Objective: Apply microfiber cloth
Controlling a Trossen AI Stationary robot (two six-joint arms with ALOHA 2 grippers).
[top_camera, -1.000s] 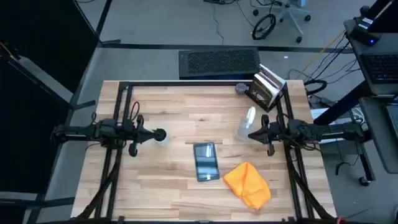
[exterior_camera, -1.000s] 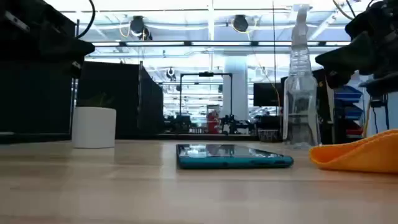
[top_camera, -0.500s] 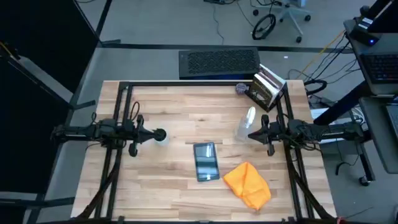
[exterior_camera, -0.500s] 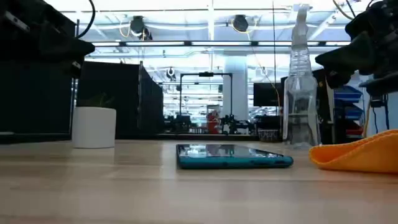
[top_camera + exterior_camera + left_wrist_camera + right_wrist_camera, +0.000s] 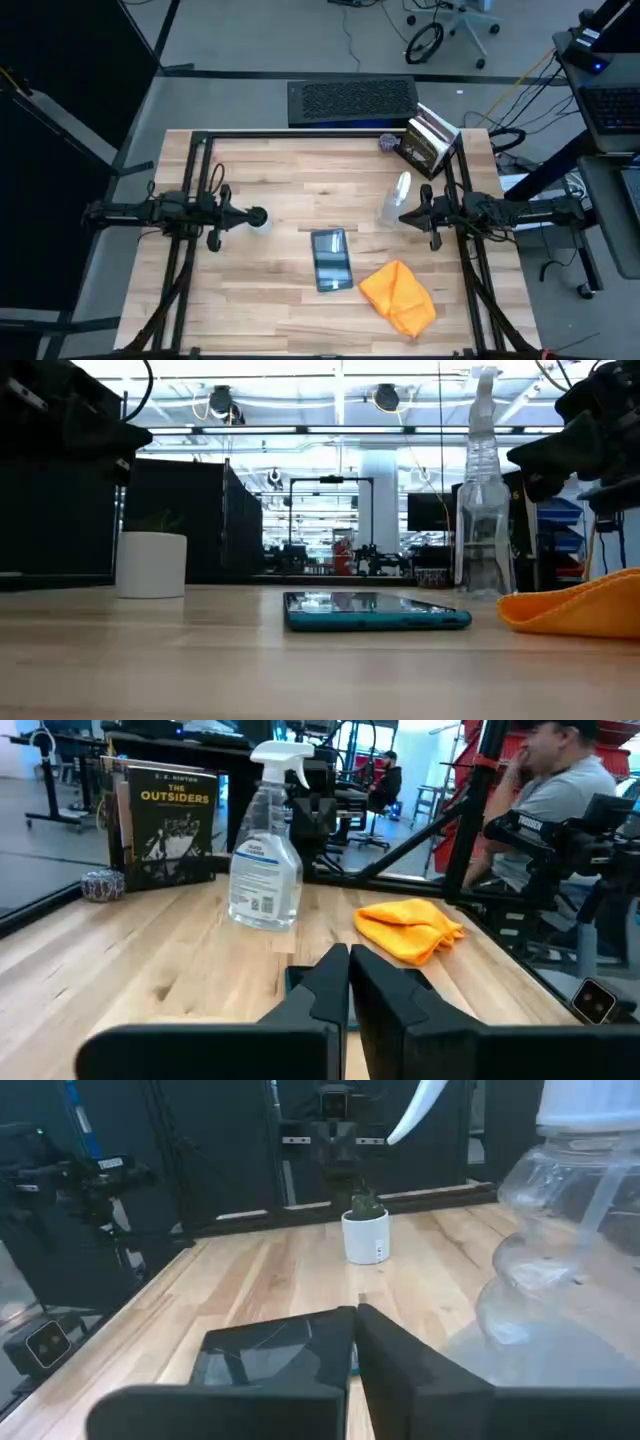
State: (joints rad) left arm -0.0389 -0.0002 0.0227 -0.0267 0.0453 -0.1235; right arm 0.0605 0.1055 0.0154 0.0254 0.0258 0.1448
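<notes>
Both claws parked, nothing picked up yet!
The right claw [image 5: 405, 217] hangs pinched closed and empty; the microfiber cloth [image 5: 398, 296] lies bunched on the bench [image 5: 280, 180] near it, beside the tablet [image 5: 331, 259]. Left claw [image 5: 262, 216], closed too, waits well apart. Next: 1 reach, open, grab.

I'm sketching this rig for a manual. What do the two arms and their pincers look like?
Both arms are black throughout, slim and jointed, each mounted on a dark frame at its side of the table. The left pincer and right pincer each end in two narrow, tapering black fingers with flat inner faces. No coloured markings or labels show on them.
</notes>
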